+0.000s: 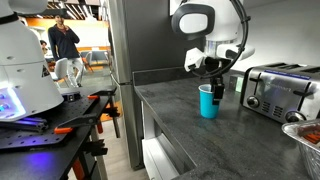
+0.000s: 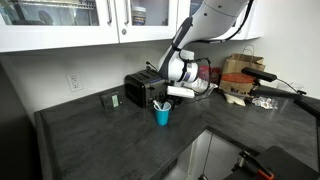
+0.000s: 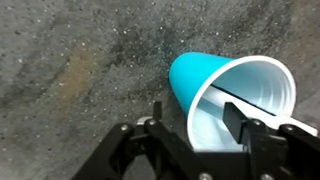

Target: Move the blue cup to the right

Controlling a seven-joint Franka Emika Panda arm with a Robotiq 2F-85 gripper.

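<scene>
Off the counter's left edge in an exterior view, a white robot body above a black workbench, with a person standing far behind. Further right, past the left edge of the dark counter, the arm bent over from above, wrist turned straight down, the gripper lowered onto the rim of the blue cup. Upright on the bare surface, that cup, set in from the left edge and clear of the back edge. From the wrist view, fingers spread and straddling the near wall of the cup: one fingertip inside the white interior, the other outside the teal wall, with a gap visible on both sides and no squeeze to be made out. Right of the cup and near it, a chrome toaster against the back edge, apart from the cup. At the far right front corner, a dish cut off by the frame. In an exterior view from the opposite side, a wall outlet above the back edge and brown paper bags toward the far end.
</scene>
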